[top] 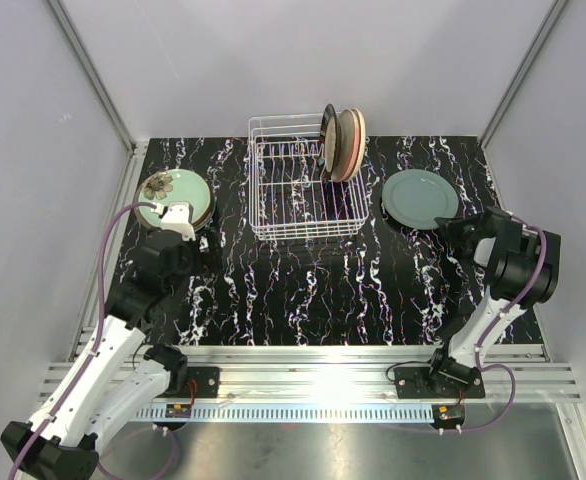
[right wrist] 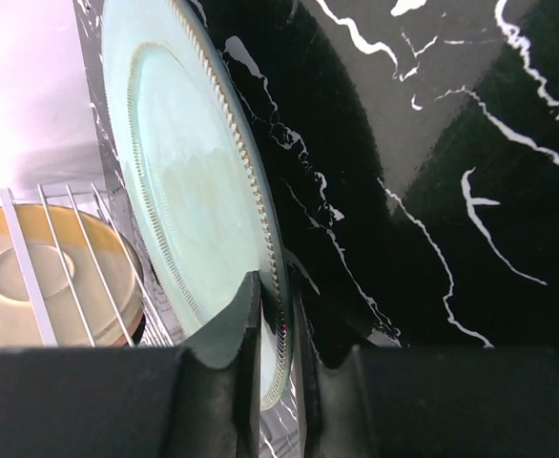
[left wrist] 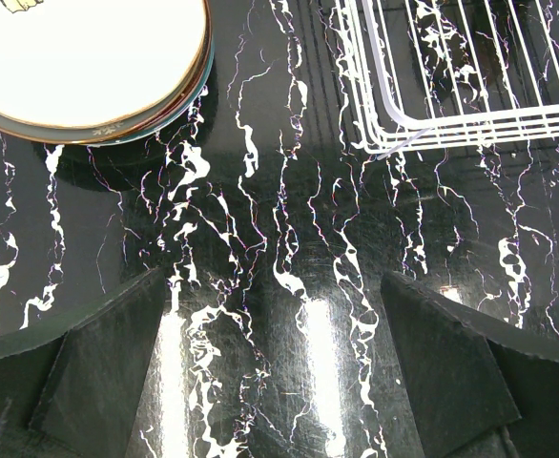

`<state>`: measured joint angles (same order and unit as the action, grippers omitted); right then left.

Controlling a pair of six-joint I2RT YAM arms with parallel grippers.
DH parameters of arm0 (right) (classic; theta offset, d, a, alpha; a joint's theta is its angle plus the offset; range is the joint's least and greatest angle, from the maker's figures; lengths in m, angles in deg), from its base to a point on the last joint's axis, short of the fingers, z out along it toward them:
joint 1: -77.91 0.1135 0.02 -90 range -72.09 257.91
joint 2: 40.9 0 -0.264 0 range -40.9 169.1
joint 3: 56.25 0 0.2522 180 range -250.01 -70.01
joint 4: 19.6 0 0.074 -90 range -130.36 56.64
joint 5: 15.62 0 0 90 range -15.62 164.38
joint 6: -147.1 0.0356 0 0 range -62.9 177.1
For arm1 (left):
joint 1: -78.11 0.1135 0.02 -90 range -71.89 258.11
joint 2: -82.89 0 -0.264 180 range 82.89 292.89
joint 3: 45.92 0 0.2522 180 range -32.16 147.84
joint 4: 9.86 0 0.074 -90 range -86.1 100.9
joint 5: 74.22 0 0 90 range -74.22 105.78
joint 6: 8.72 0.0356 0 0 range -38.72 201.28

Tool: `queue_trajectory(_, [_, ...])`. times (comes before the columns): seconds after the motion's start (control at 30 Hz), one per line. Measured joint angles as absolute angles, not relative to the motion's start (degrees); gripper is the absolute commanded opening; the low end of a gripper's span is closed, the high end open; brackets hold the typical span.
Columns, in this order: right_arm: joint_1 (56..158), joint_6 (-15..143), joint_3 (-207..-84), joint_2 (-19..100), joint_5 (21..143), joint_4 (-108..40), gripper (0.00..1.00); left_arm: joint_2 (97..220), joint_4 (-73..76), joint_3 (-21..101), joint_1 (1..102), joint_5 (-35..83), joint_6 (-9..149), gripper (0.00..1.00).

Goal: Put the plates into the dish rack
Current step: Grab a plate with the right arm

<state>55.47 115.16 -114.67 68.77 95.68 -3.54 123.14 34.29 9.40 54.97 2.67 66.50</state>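
The white wire dish rack (top: 303, 190) stands at the back centre with several plates (top: 341, 143) upright at its right end. A stack of plates topped by a mint-green floral plate (top: 176, 196) lies at the left. A plain mint-green plate (top: 420, 198) lies at the right. My right gripper (top: 453, 227) is shut on this plate's near rim; in the right wrist view its fingers (right wrist: 230, 329) pinch the beaded rim of the plate (right wrist: 189, 191). My left gripper (top: 180, 222) is open and empty beside the left stack; the left wrist view shows its fingers (left wrist: 117, 363) spread over bare table.
The black marbled table (top: 303, 290) has grey walls at the back and both sides. An aluminium rail (top: 313, 365) with the arm bases runs along the near edge. The rack's corner (left wrist: 394, 124) and the stack's rim (left wrist: 117, 124) show in the left wrist view.
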Motion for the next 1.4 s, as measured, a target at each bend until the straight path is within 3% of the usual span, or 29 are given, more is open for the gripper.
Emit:
queue_trajectory(0.17, [55.7, 115.0, -113.0, 66.7, 95.1, -3.1, 0.05, 123.1, 34.3, 9.4, 55.0, 2.7, 66.5, 0.99])
queue_trajectory(0.5, [55.7, 113.0, -109.6, 50.2, 93.7, -12.3, 0.0, 123.1, 34.3, 9.4, 55.0, 2.7, 66.5, 0.99])
queue_trajectory(1.13, [55.7, 106.3, -110.0, 27.9, 93.3, -39.1, 0.0, 122.3, 34.3, 9.4, 55.0, 2.9, 66.5, 0.99])
queue_trajectory(1.4, [55.7, 103.9, -117.6, 24.2, 93.3, -47.5, 0.0, 122.1, 34.3, 9.4, 55.0, 3.1, 66.5, 0.99])
